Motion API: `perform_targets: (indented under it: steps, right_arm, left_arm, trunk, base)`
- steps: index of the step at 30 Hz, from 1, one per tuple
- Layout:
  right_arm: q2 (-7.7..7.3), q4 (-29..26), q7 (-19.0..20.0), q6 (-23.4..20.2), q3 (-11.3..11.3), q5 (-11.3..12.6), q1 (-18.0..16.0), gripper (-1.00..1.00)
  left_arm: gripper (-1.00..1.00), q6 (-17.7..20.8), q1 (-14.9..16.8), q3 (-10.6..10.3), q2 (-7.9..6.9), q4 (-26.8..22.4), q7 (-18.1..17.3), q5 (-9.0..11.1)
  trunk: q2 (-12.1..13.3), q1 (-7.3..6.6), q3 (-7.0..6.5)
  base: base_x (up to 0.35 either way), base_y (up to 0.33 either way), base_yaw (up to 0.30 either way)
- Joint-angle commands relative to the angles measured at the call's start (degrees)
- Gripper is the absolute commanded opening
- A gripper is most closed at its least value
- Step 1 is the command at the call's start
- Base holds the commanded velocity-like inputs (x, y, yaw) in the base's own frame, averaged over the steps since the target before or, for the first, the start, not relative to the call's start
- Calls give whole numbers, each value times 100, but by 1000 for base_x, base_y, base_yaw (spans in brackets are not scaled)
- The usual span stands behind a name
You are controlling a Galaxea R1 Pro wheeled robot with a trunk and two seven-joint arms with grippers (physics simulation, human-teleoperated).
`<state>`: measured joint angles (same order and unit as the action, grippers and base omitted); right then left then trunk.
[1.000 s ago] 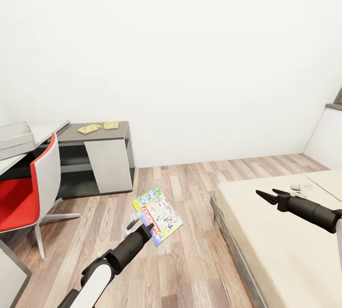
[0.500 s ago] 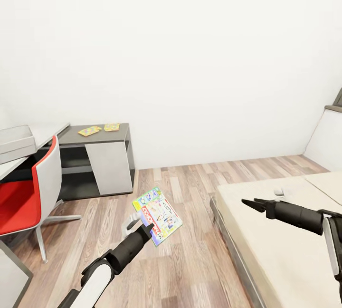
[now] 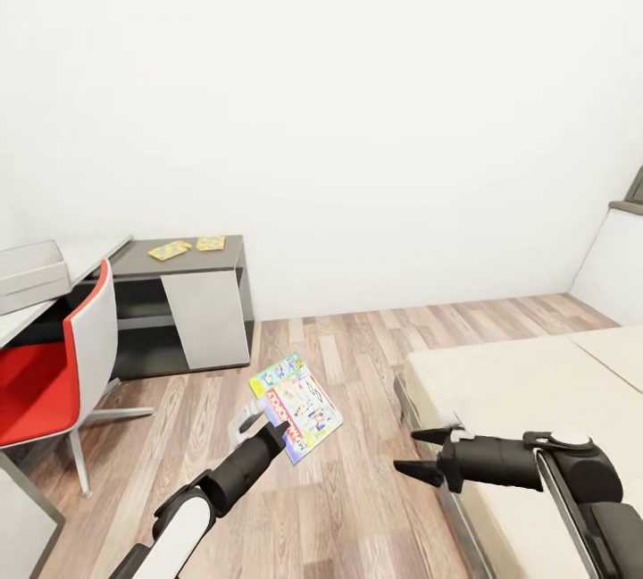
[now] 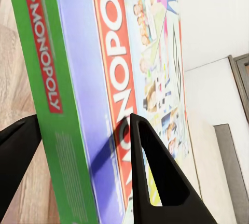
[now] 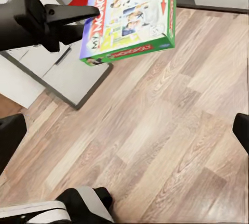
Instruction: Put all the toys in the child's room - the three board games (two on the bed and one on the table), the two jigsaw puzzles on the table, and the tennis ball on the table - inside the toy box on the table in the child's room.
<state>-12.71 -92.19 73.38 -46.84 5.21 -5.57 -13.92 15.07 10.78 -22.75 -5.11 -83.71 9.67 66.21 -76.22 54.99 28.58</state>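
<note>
Your left gripper [image 3: 279, 430] is clamped on the flat green-edged Monopoly board game box with the red title band [image 3: 296, 406], one black finger [image 4: 155, 177] pressed on its illustrated face and the other on the back, holding it in the air above the wood-plank floor [image 3: 357, 365]. The box is tilted, its long axis slanting away from the gripper, its printed face turned up toward your head camera.

Your right gripper [image 3: 420, 454] hangs with its two fingers spread wide and nothing between them, just off the near corner of the low beige bed with the dark grey frame [image 3: 518, 391].

Between that bed's edge and the red-and-white swivel chair [image 3: 54, 365] runs a broad strip of bare planks, reaching back to the white wall. Beyond the chair stands the dark grey cabinet section of the table [image 3: 183, 293], with two bright puzzle-patterned flat boxes [image 3: 186, 247] lying side by side on its top. Beside the chair, on the pale desk top, sits the shallow light grey toy box [image 3: 31, 275], well apart from the held game.
</note>
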Motion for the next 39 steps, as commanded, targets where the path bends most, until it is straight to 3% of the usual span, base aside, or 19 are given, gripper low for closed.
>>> perform_targets:
  steps: [1,2,5,6,11,12,15,16,19,27,39]
  right_arm:
    - [8,-15,-113,51,-107,-58,25,100]
    - [8,-15,-113,51,-107,-58,25,100]
    - [97,-29,-780,230,-323,-60,86,100]
    - [97,-29,-780,230,-323,-60,86,100]
    - [394,-37,-2306,354,-422,-62,131,100]
    - [394,-37,-2306,354,-422,-62,131,100]
    - [505,-41,-3213,387,-395,-60,141,100]
    - [505,-41,-3213,387,-395,-60,141,100]
    - [566,-43,-3844,403,-361,-56,145,100]
    - [650,-44,-4366,416,-330,-25,144,100]
    - [731,-45,-4502,409,-324,23,144,100]
  left_arm:
    - [-100,4,6,-10,-5,-9,59,51]
    - [-100,4,6,-10,-5,-9,59,51]
    - [-100,4,5,-10,-4,-7,61,51]
    - [-100,4,5,-10,-4,-7,61,51]
    - [-100,4,4,-10,-4,-6,66,50]
    - [-100,4,4,-10,-4,-6,66,50]
    - [-100,4,6,-10,-4,-5,68,50]
    - [-100,4,6,-10,-4,-5,68,50]
    - [-100,4,6,-10,-4,-5,69,50]
    - [-100,4,8,-17,-3,-5,71,50]
    - [-100,4,6,-8,-6,-1,70,46]
  trunk:
    - [38,-23,-12]
    - [78,-45,-30]
    - [198,-110,-84]
    - [238,-132,-102]
    - [439,-242,-192]
    - [479,-264,-210]
    - [599,-330,-264]
    - [639,-352,-282]
    - [760,-418,-336]
    - [1081,-594,-479]
    - [1562,-857,-695]
  base:
    - [0,0,0]
    - [0,0,0]
    - [0,0,0]
    - [0,0,0]
    - [0,0,0]
    - [0,0,0]
    - [0,0,0]
    - [0,0,0]
    - [0,0,0]
    - [0,0,0]
    - [0,0,0]
